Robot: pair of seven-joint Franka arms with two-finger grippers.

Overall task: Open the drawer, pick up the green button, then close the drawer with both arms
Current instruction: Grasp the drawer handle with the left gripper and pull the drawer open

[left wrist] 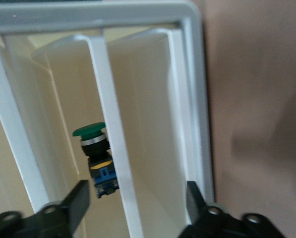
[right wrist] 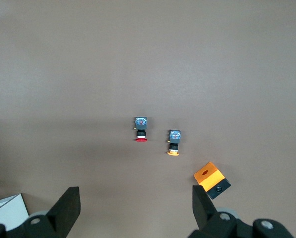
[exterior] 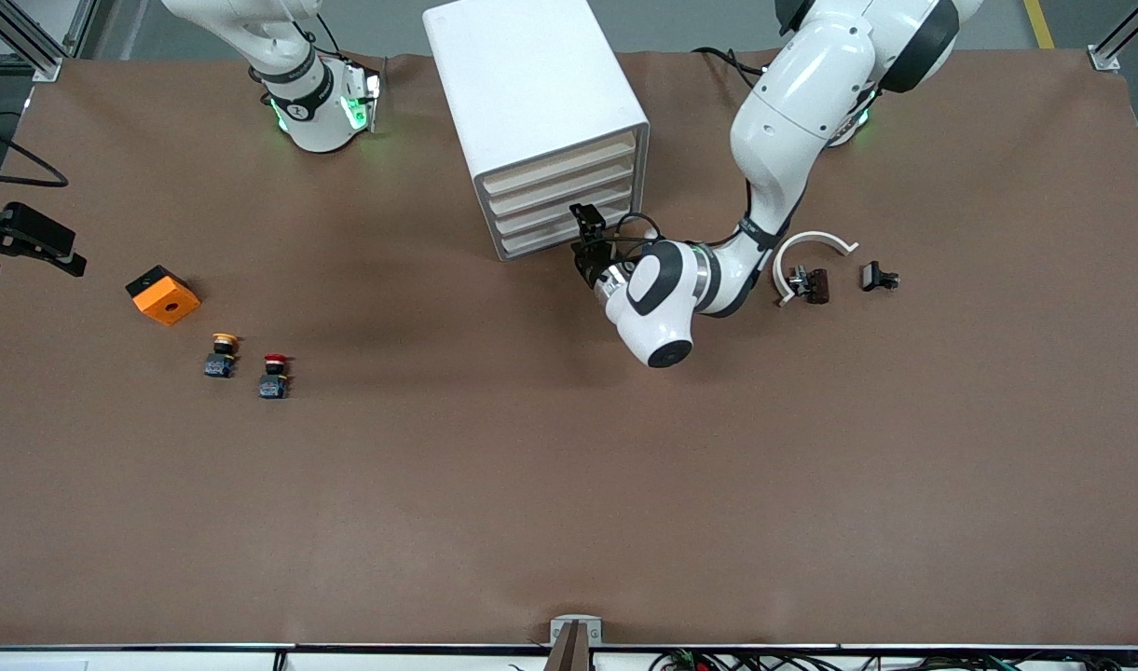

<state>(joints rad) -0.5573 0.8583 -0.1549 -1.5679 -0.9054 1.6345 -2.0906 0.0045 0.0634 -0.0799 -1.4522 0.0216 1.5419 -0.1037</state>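
The white cabinet [exterior: 531, 93] stands at the robots' edge of the table with all four cream-fronted drawers pushed in. My left gripper [exterior: 585, 256] is open right in front of the lower drawers [exterior: 555, 212], touching nothing. In the left wrist view the open gripper [left wrist: 137, 203] faces the drawer fronts [left wrist: 63, 114]. The green-capped button [left wrist: 95, 158] shows inside a lower drawer, partly hidden by a white bar. My right arm [exterior: 317, 102] waits near its base, and its gripper [right wrist: 135, 203] is open and empty above bare table.
An orange block [exterior: 162, 294], a yellow-capped button [exterior: 222, 355] and a red-capped button [exterior: 273, 375] lie toward the right arm's end. A white curved piece [exterior: 811, 256] and two small dark parts [exterior: 808, 284] lie toward the left arm's end.
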